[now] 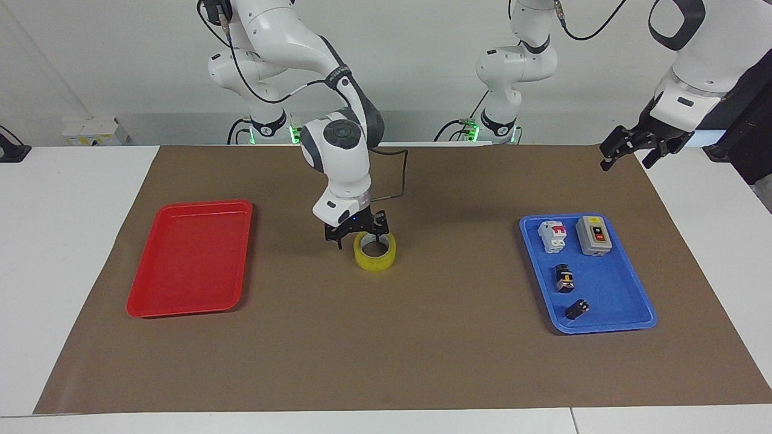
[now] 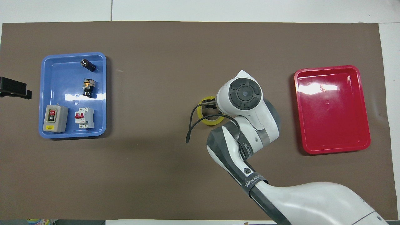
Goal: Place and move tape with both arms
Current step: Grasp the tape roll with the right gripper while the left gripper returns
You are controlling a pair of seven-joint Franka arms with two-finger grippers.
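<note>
Tape (image 1: 374, 252) risk: right gripper (image 1: 357, 233) jaws open, still above the roll, could shove it sideways if off-centre; left gripper (image 1: 634, 147) waits, open, empty.

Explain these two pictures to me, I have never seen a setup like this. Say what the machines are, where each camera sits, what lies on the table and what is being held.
Two white robot arms, each ending in a black two-finger claw, work at a table covered by a brown mat. One camera faces the robots from across the table; the other looks steeply down from above their end.

The right claw is coming down over the yellow tape roll in the mat's middle, both fingers still above it; it has not lifted it. The left claw waits, open, in the air at the mat's edge, holding nothing.

A red tray lies toward the right arm's end; a blue tray with small electrical parts toward the left arm's.
</note>
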